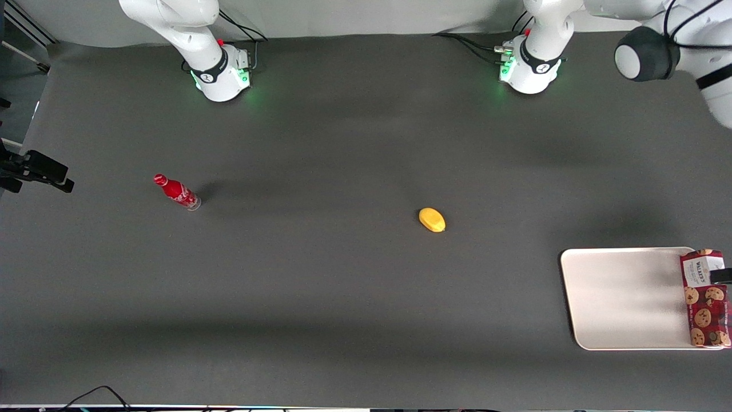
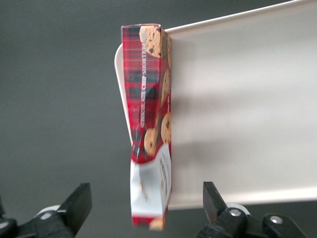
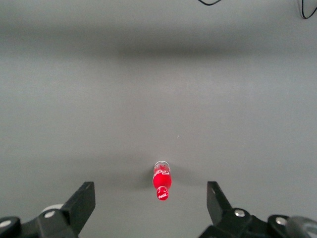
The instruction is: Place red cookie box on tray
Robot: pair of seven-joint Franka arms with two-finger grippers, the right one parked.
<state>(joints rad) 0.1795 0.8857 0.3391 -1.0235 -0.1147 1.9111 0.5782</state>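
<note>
The red cookie box (image 1: 706,298) lies along the tray's short edge at the working arm's end of the table, resting on its narrow side, white label end farther from the front camera. The cream-white tray (image 1: 623,297) is otherwise bare. My left gripper (image 2: 147,208) hovers open above the box's white label end (image 2: 151,186), a finger on each side and neither touching it. In the front view only one dark finger (image 1: 721,276) shows, beside the label. In the wrist view the red cookie box (image 2: 147,94) runs along the tray (image 2: 247,109) rim.
A yellow fruit-shaped object (image 1: 432,220) lies near the table's middle. A small red bottle (image 1: 177,192) stands toward the parked arm's end, also seen as the red bottle (image 3: 162,182) in the right wrist view. The working arm's elbow (image 1: 646,54) hangs above the table's back edge.
</note>
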